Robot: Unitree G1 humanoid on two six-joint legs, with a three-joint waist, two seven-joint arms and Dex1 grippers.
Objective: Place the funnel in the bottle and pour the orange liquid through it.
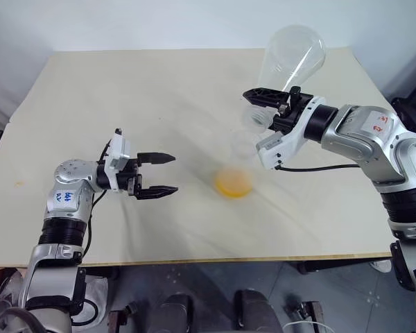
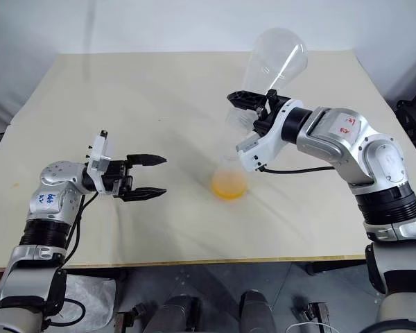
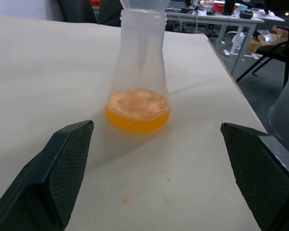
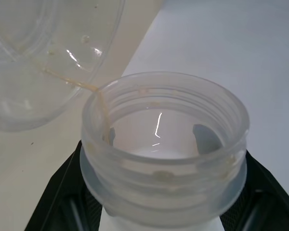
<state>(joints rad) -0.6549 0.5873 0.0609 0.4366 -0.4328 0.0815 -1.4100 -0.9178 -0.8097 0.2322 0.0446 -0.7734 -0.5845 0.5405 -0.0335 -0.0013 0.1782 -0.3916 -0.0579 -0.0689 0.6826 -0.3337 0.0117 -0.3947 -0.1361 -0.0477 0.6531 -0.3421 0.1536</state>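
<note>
Fingers of the left gripper (image 1: 165, 175) stand spread and empty just beside the bottle (image 3: 138, 72), likely ready to steady it. That clear conical plastic bottle sits mid-table holding the orange liquid (image 2: 229, 186), with the funnel (image 3: 145, 4) seated in its neck. Beyond, the right gripper (image 2: 253, 111), pinched on an upended flask (image 1: 291, 59) by its threaded neck, holds it mouth-down over the funnel, seemingly drained.

Funnel (image 3: 144, 5) above the bottle (image 3: 137, 62), ahead of the left end effector (image 1: 158, 176): cut off by frame edge, stem not visible. Flask (image 4: 164, 159) in the right end effector (image 2: 253, 111): its neck hides the fingers; base cut off. Bench (image 3: 48, 62) far side blurred.
</note>
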